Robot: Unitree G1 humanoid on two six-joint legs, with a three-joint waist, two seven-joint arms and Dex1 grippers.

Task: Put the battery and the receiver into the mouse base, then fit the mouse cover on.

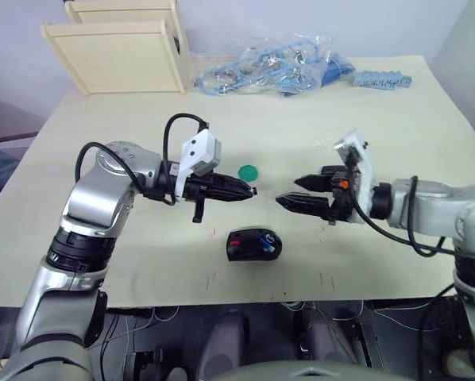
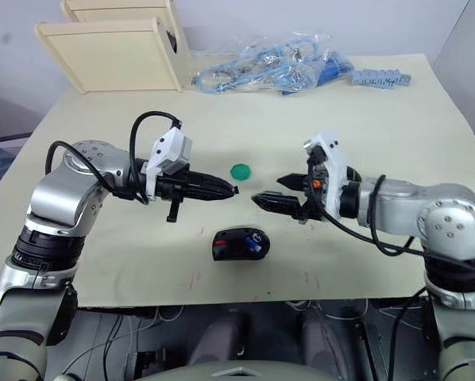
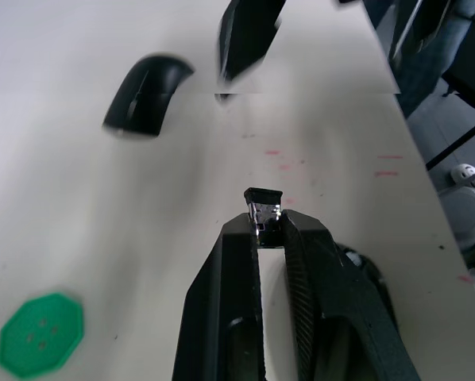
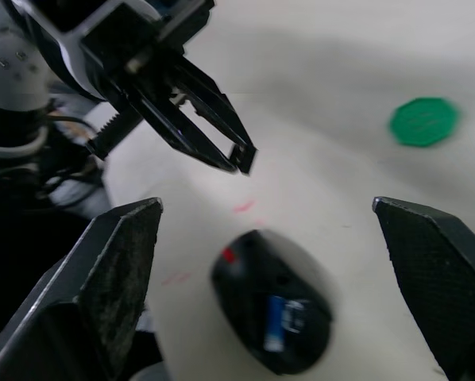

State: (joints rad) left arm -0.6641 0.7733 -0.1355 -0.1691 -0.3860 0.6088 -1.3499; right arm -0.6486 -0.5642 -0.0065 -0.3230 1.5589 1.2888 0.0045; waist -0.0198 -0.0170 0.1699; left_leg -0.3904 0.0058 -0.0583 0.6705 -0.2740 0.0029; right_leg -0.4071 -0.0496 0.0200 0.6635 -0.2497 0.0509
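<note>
Grippers are facing each other above the middle of the desk (image 1: 396,103), two in all. The left gripper (image 1: 249,190) is pinching one small receiver (image 3: 263,213) at its fingertips, the black-and-silver piece sticking out past them. The right gripper (image 1: 289,193) is hanging with its two fingers (image 4: 118,270) spread wide, grasping nothing.

One mouse base (image 1: 253,244) is lying on the desk near the front edge, below the gap between the two grippers and apart from both. One blue battery (image 4: 279,321) is sitting inside it, with a red part showing beside it. One mouse cover (image 3: 146,94) is showing in the left wrist view, lying on the desk beyond the receiver, with a finger of the right gripper just beside it.

One green disc (image 1: 248,171) is resting on the desk just behind the left gripper's tips. Along the far edge, two pale wooden frames (image 1: 118,55) are leaning at the left corner, and a heap of blue cables in clear bags (image 1: 277,67) is lying near the middle.
</note>
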